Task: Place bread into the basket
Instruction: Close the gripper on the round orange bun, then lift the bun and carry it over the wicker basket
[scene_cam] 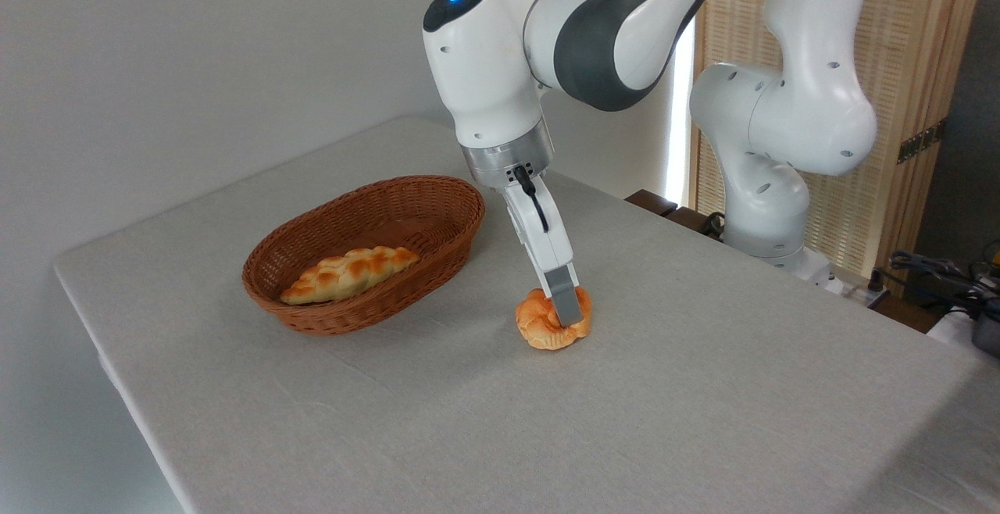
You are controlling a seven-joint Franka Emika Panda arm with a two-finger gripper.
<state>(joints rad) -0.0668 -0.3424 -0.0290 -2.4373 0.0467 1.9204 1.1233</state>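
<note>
I see my gripper [569, 307] down on the small round orange-golden braided bun [549, 325], fingers around it; whether they already clench it, I cannot tell. The bun sits on the table. Left of the gripper, near, is the oval brown wicker basket [312, 319], holding one long braided golden loaf [348, 273].

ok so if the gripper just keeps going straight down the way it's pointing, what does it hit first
The gripper is already down at the small round bun, with one finger in front of it. Going on the same way, it would press into the bun, then the table right beneath. Whether the fingers are shut on the bun is unclear.
</note>
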